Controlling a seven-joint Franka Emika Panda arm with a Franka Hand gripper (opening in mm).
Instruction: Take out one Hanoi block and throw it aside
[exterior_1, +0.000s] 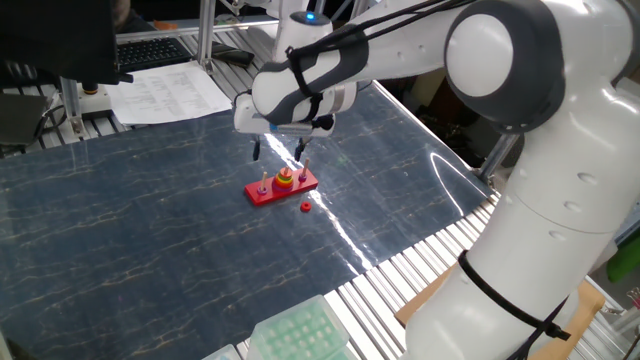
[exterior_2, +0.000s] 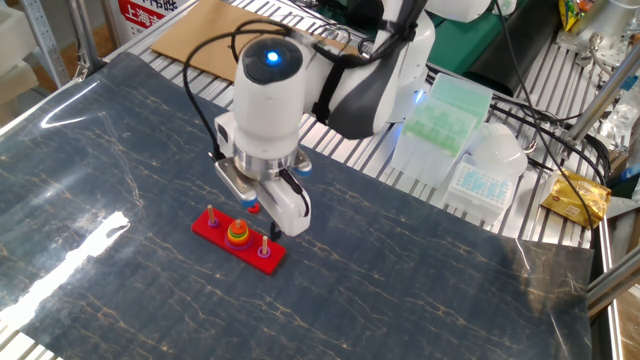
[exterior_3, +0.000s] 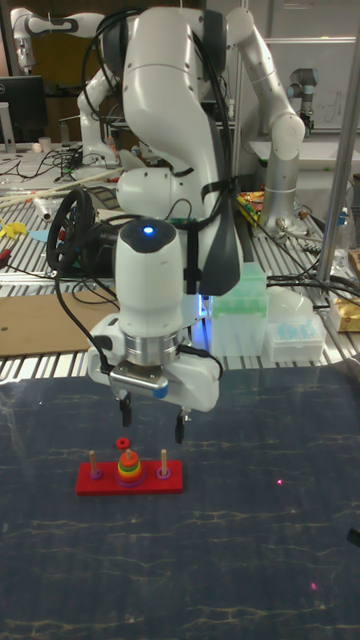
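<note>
The Hanoi block (exterior_1: 305, 207), a tiny red ring, lies flat on the dark table just beside the red three-peg base (exterior_1: 268, 194). It shows too in the tall fixed view as the Hanoi block (exterior_3: 122, 443) behind the base (exterior_3: 130, 484). Yellow, green and red rings (exterior_3: 127, 464) stay stacked on the middle peg. My gripper (exterior_1: 277, 155) hangs open and empty above the base, fingers pointing down, clear of the pegs. In the tall fixed view the gripper (exterior_3: 151, 420) spans the air from the stack to the right-hand peg.
Green pipette-tip racks (exterior_2: 440, 112) and a clear box (exterior_2: 482, 185) stand past the table's far right edge. A cardboard sheet (exterior_2: 230, 35) lies at the back. Papers lie at the far left.
</note>
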